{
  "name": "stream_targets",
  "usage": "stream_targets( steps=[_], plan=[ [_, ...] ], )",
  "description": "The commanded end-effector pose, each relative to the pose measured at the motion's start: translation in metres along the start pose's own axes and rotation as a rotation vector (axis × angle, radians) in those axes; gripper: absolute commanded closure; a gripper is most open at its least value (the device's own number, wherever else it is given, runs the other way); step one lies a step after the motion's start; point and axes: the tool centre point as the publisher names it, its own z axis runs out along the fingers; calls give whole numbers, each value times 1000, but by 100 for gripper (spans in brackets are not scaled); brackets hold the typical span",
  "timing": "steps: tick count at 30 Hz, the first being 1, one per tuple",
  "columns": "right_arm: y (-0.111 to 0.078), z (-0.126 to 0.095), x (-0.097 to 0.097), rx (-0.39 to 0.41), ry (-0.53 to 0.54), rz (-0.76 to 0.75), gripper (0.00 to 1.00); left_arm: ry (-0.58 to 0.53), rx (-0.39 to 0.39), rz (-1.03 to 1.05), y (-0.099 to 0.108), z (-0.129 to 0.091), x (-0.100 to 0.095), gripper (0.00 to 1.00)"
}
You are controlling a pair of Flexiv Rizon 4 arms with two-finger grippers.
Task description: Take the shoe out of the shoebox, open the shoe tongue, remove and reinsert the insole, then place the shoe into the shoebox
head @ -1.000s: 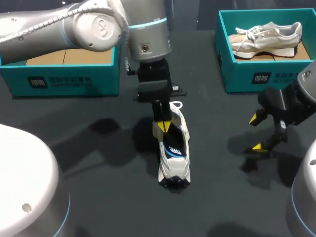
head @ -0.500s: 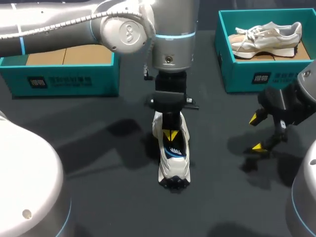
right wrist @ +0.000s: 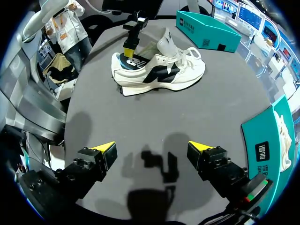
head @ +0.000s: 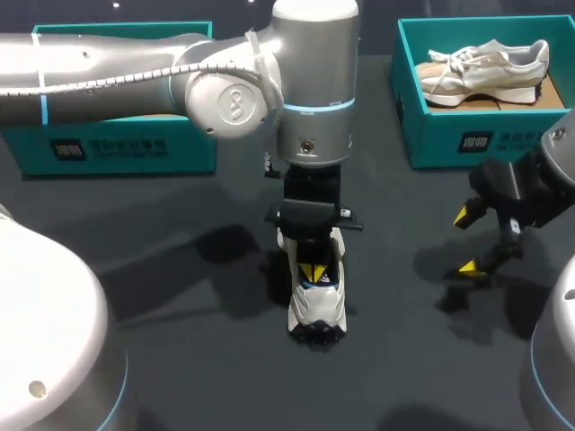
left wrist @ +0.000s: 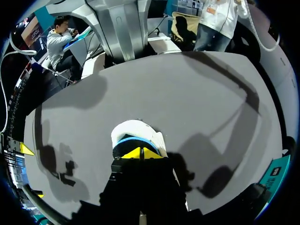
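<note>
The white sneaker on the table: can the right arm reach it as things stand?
Probably yes: only bare table lies between the right arm's open jaws and the sneaker. However, the left arm's jaws occupy the sneaker's opening.

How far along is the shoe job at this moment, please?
Done: the shoe stands on the table, out of any box. In hand: the left gripper is down in its opening, at the insole. Left: I cannot confirm the insole cycle; reboxing remains. The right gripper hangs open, apart.
</note>
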Motion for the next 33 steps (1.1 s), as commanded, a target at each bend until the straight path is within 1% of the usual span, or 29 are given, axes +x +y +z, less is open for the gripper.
stream_targets(
  steps=[1, 4, 7, 13, 15, 17, 21, 23, 26, 30, 33],
  plan=[
    [0, 0, 2, 2, -3, 0, 0, -11, 8, -6, 8, 20, 0, 100],
    [0, 0, 2, 2, -3, 0, 0, -2, 1, -17, 11, 29, -1, 100],
    [0, 0, 2, 2, -3, 0, 0, -7, -14, -38, 13, 31, 0, 100],
    [0, 0, 2, 2, -3, 0, 0, -86, -68, -64, 2, 3, 4, 100],
    [0, 0, 2, 2, -3, 0, 0, -95, -66, -63, -3, -2, 4, 100],
    [0, 0, 2, 2, -3, 0, 0, -96, -59, -53, -7, -1, 2, 100],
    [0, 0, 2, 2, -3, 0, 0, -67, -35, -42, -8, 14, -6, 100],
    [0, 0, 2, 2, -3, 0, 0, -58, -15, -48, -6, 24, -8, 100],
    [0, 0, 2, 2, -3, 0, 0, -47, -12, -63, -1, 39, -9, 100],
    [0, 0, 2, 2, -3, 0, 0, -28, -36, -86, 9, 58, -7, 100],
    [0, 0, 2, 2, -3, 0, 0, -20, -52, -91, 16, 66, -5, 100]
  ],
)
